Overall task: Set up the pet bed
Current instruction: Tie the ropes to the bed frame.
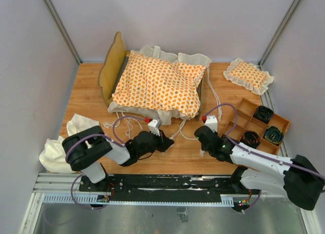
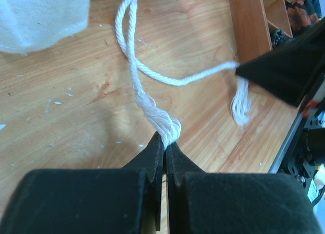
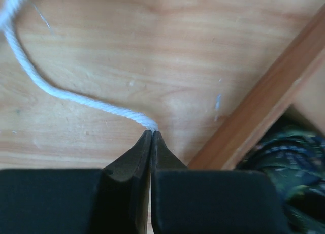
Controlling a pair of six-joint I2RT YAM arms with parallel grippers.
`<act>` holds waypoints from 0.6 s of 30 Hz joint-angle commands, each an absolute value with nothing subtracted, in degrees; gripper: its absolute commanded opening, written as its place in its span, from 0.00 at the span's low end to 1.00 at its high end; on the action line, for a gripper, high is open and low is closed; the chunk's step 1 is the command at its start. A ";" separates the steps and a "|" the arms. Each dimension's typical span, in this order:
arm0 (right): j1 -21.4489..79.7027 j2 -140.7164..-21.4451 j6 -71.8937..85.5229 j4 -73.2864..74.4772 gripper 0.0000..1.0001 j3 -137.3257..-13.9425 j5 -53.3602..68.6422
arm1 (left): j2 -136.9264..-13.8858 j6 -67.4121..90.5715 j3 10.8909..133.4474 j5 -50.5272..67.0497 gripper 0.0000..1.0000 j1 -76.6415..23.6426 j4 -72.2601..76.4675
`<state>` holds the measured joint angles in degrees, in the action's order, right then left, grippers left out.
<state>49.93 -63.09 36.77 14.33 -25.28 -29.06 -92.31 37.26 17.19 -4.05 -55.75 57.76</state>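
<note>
The pet bed's light-wood frame (image 1: 112,67) stands at the back of the table, and the large orange-patterned cushion (image 1: 157,84) lies across it with its cream ruffle hanging over the front. White tie strings (image 1: 185,136) trail from the cushion onto the table. My left gripper (image 2: 165,140) is shut on the knotted end of one tie string (image 2: 133,66). In the top view it lies low at the table's front (image 1: 169,142). My right gripper (image 3: 152,132) is shut on another tie string (image 3: 61,94), whose frayed end (image 2: 240,104) hangs below its fingers (image 2: 284,71).
A small square orange-patterned pillow (image 1: 249,75) lies at the back right. A wooden compartment tray (image 1: 252,108) holding dark coiled items (image 1: 274,135) sits right of my right gripper, its edge (image 3: 254,127) close by. A plain cream cloth (image 1: 56,153) is bunched at the front left.
</note>
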 commanded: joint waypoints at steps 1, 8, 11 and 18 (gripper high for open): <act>47.00 -53.53 32.66 16.82 0.00 -29.00 -34.58 | -92.28 34.06 18.32 -5.47 0.02 -58.32 59.50; 32.50 -53.15 26.33 12.22 0.00 -31.73 -31.18 | -95.60 34.45 18.79 -4.69 0.02 -61.04 64.81; 29.54 -56.43 25.29 8.95 0.00 -32.15 -28.41 | -95.07 34.05 19.11 -2.52 0.02 -61.26 66.41; 22.06 -62.87 24.67 6.20 0.00 -36.11 -26.98 | -91.20 34.27 19.05 -0.22 0.01 -63.99 66.96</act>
